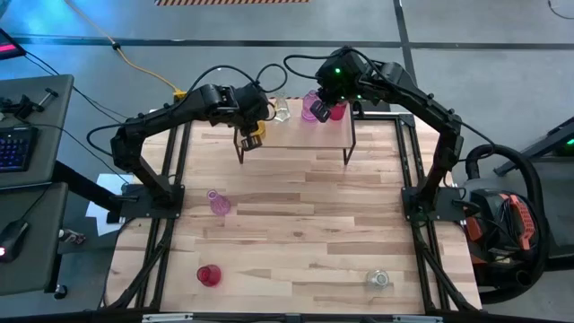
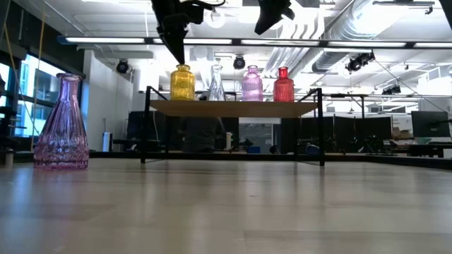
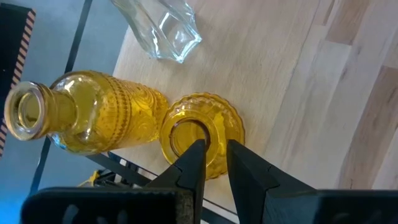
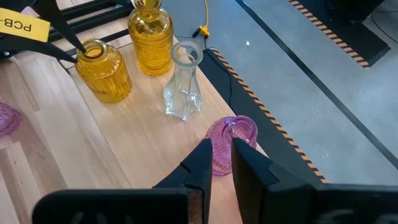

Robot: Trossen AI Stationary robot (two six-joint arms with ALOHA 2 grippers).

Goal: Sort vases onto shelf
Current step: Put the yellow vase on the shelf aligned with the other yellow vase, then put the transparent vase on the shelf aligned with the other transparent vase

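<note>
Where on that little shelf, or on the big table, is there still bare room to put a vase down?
The shelf is crowded along its back edge, where yellow, clear, pink and red vases stand under both grippers; its front strip is bare except for a yellow vase at the left. On the table, the middle is open between the pink vase, red vase and clear vase.

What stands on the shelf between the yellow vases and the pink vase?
One clear vase stands alone between the yellow vases and the pink vase on the shelf. The right wrist view shows it best, the low view too.

Shelf (image 2: 233,108): light wood, black legs. On it: 2 yellow vases (image 4: 104,71) w/ embossed bands, 1 clear vase (image 4: 183,84), ribbed pink vase (image 4: 229,144), red vase (image 2: 283,85).
</note>
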